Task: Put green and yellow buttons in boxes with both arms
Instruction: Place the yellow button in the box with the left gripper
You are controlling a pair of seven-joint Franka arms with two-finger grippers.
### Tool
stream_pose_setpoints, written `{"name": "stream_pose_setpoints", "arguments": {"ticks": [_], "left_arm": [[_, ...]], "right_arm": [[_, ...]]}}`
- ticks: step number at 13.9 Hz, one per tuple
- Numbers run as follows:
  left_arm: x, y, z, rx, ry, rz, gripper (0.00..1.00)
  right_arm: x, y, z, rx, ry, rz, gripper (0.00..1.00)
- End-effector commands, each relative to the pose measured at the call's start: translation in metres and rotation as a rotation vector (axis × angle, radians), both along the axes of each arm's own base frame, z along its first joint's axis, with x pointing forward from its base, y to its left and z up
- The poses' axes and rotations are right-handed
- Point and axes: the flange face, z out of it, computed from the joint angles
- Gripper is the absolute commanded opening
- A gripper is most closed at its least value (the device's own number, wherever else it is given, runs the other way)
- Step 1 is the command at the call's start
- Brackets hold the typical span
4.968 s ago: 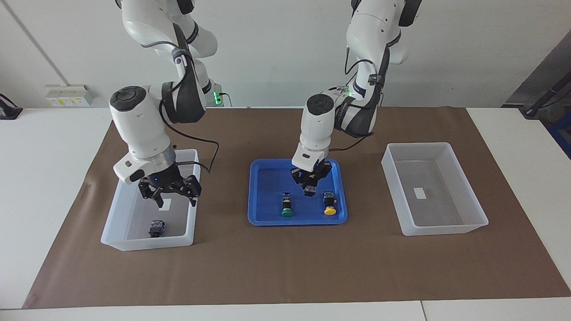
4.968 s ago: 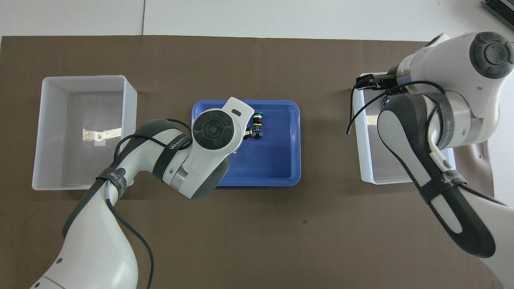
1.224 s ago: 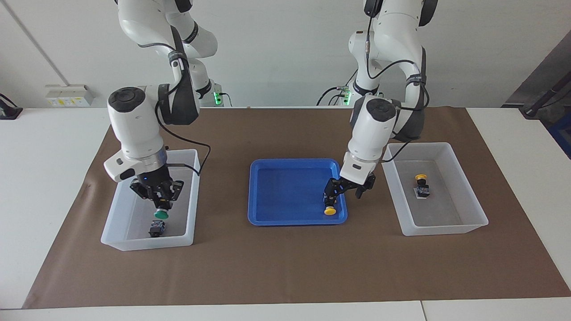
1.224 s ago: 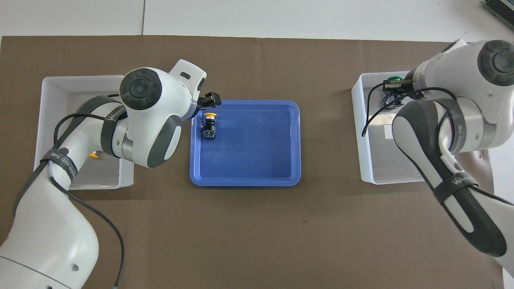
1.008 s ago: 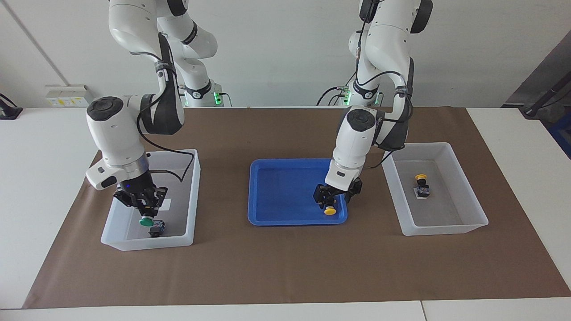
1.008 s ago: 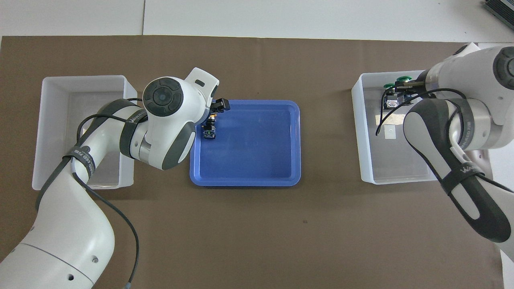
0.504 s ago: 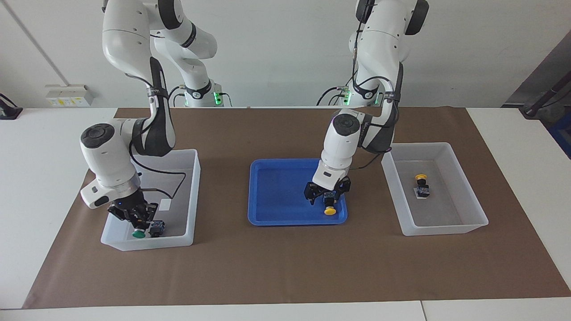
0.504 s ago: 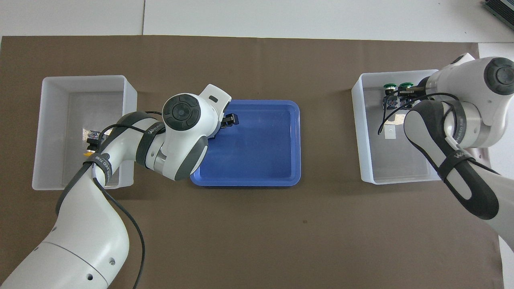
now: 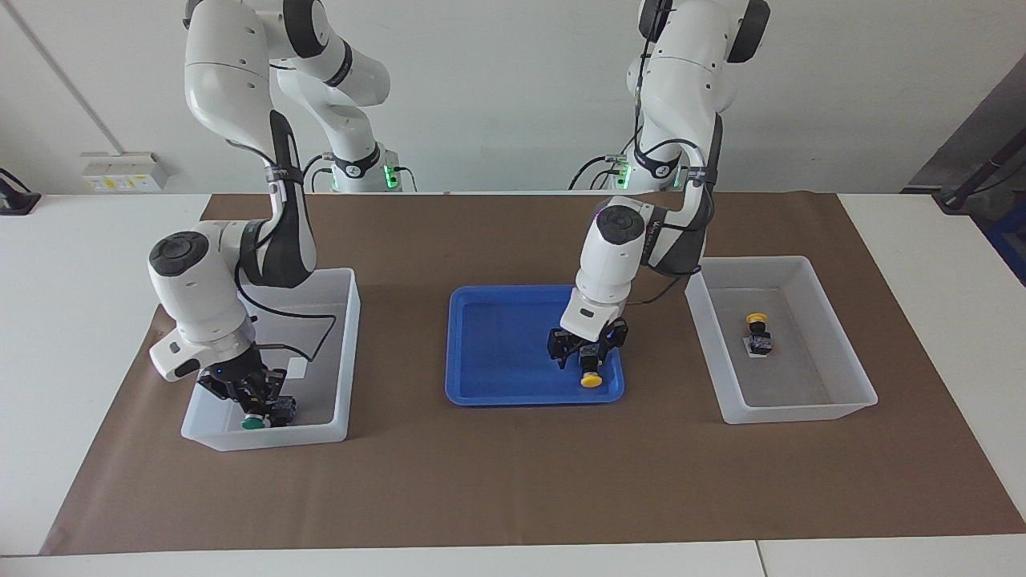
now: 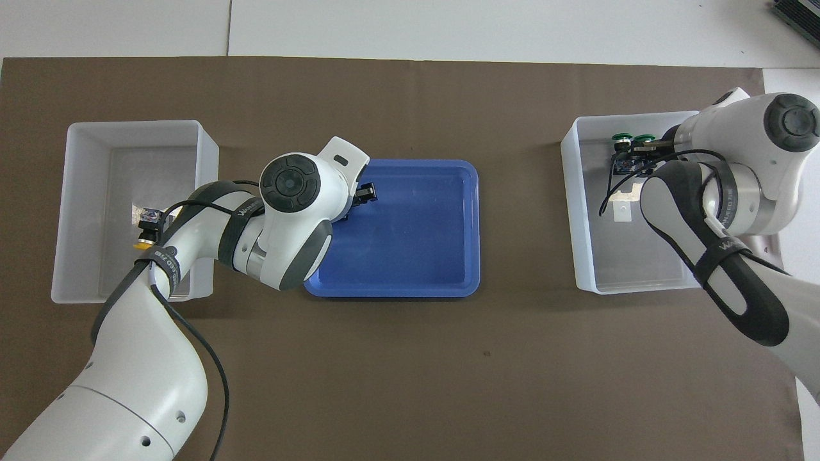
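My right gripper (image 9: 247,394) is down inside the box (image 9: 264,437) at the right arm's end and is shut on a green button (image 9: 255,421), whose cap is at the box floor. A second green button (image 9: 282,411) lies right beside it; both green caps show in the overhead view (image 10: 619,137). My left gripper (image 9: 587,353) is low in the blue tray (image 9: 497,353), open, with its fingers on either side of a yellow button (image 9: 591,379). Another yellow button (image 9: 757,332) lies in the box (image 9: 801,413) at the left arm's end. In the overhead view the left arm hides the tray's button.
A brown mat (image 9: 513,481) covers the table under the tray and both boxes. A small white label (image 10: 620,210) lies on the floor of the box at the right arm's end. White table shows around the mat's edges.
My right gripper carried the green button down to the box floor beside the other green one. My left gripper came back from its box and dropped over the tray's yellow button.
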Motion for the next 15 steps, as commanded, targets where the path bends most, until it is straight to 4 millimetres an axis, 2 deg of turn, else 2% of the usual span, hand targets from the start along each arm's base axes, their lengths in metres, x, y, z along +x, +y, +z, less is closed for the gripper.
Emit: {"name": "stream_pose_setpoints", "arguments": {"ticks": [1, 2, 5, 7, 8, 10, 11, 12, 13, 14, 15], "left_arm": [[-0.005, 0.001, 0.001, 0.012, -0.02, 0.006, 0.04], [-0.005, 0.001, 0.001, 0.012, -0.02, 0.004, 0.0], [0.0, 0.005, 0.007, 0.02, -0.01, 0.01, 0.0], [0.004, 0.007, 0.027, 0.03, 0.002, 0.016, 0.0], [0.006, 0.017, 0.058, 0.023, -0.008, 0.031, 0.0], [0.013, 0.062, 0.106, 0.028, -0.004, 0.087, 0.0], [0.012, 0.076, 0.127, 0.013, -0.001, 0.102, 0.0], [0.015, 0.1, 0.15, -0.008, -0.005, 0.121, 0.0], [0.019, 0.125, 0.159, -0.01, 0.015, 0.119, 0.0], [0.022, 0.151, 0.171, -0.006, 0.033, 0.101, 0.0], [0.024, 0.182, 0.178, -0.017, 0.048, 0.087, 0.0]], "right_arm": [[0.001, 0.0, -0.008, 0.015, -0.002, 0.019, 0.84], [0.001, 0.0, -0.008, 0.016, -0.002, 0.017, 0.98], [0.002, 0.006, 0.003, 0.014, -0.011, 0.022, 1.0], [-0.001, 0.01, 0.026, 0.014, -0.016, 0.018, 1.0], [-0.005, 0.013, 0.04, 0.013, -0.002, 0.011, 1.0], [-0.016, 0.028, 0.074, 0.02, 0.019, -0.023, 1.0], [-0.023, 0.044, 0.092, 0.022, 0.036, -0.03, 1.0], [-0.03, 0.055, 0.108, 0.024, 0.049, -0.042, 1.0], [-0.036, 0.06, 0.122, 0.028, 0.055, -0.068, 1.0], [-0.041, 0.079, 0.135, 0.035, 0.052, -0.078, 1.0], [-0.048, 0.09, 0.15, 0.041, 0.044, -0.099, 1.0]]}}
